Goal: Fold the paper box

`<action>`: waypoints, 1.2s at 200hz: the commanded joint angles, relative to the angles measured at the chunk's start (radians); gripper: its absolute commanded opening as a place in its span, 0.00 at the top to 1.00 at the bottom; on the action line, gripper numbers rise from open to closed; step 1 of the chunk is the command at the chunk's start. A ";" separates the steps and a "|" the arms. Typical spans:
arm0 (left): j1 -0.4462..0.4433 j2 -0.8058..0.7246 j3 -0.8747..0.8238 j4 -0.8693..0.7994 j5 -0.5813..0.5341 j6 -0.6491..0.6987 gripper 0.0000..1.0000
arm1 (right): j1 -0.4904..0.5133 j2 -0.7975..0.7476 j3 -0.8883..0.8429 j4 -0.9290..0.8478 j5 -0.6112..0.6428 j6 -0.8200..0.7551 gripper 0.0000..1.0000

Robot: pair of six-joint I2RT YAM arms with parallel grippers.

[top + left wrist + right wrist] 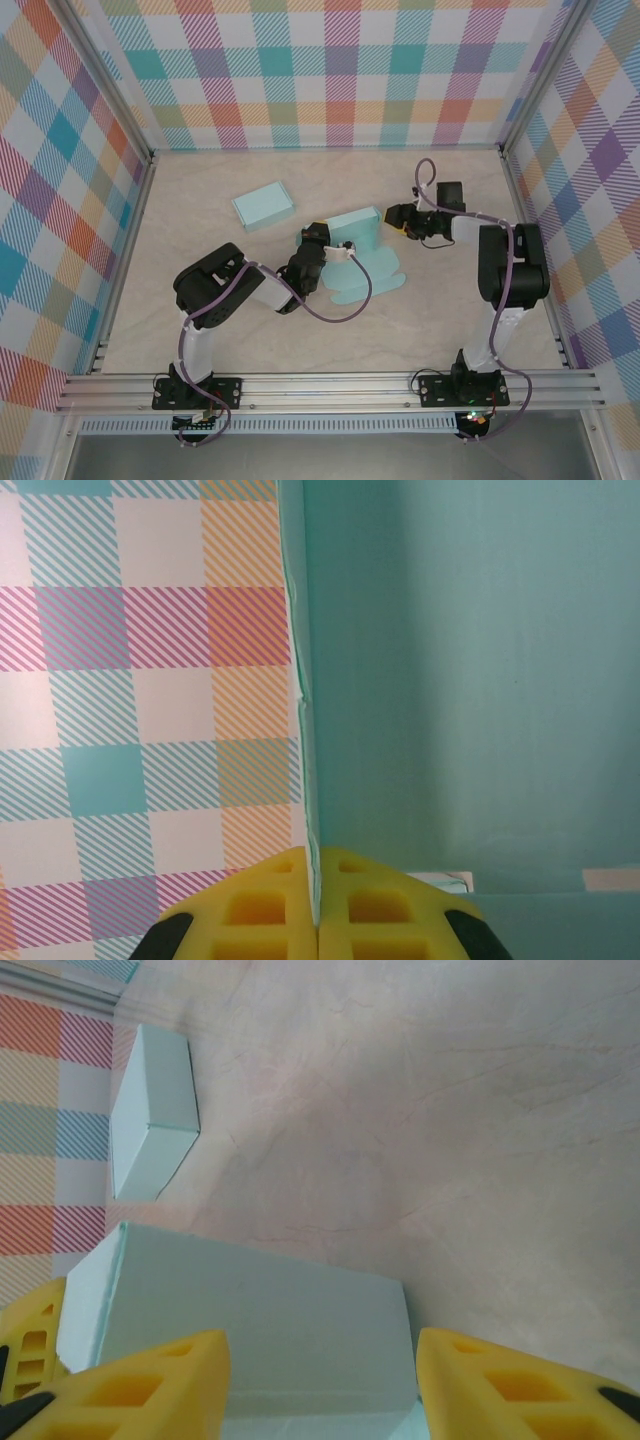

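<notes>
Paper box, half-formed, at the middle of the bench. Left fingers, clenched on one upright wall, should keep it vertical. Right fingers straddle the box end, still open, and should press squarely along the crease.

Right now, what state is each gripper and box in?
paper box: partly folded, flaps flat on the table.
second box: fully folded, closed, lying apart.
left gripper: shut on the paper box's upright panel edge.
right gripper: open, at that box's end.
</notes>
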 commanded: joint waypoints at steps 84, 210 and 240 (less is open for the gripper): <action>0.011 0.022 0.009 0.021 0.027 0.017 1.00 | 0.092 -0.081 -0.112 0.083 0.067 -0.071 0.49; -0.004 0.006 -0.007 0.010 0.058 0.007 1.00 | 0.193 0.000 -0.048 0.170 0.390 -0.174 0.55; -0.008 0.006 -0.009 0.009 0.064 -0.002 1.00 | 0.235 0.009 -0.068 0.230 0.520 -0.182 0.58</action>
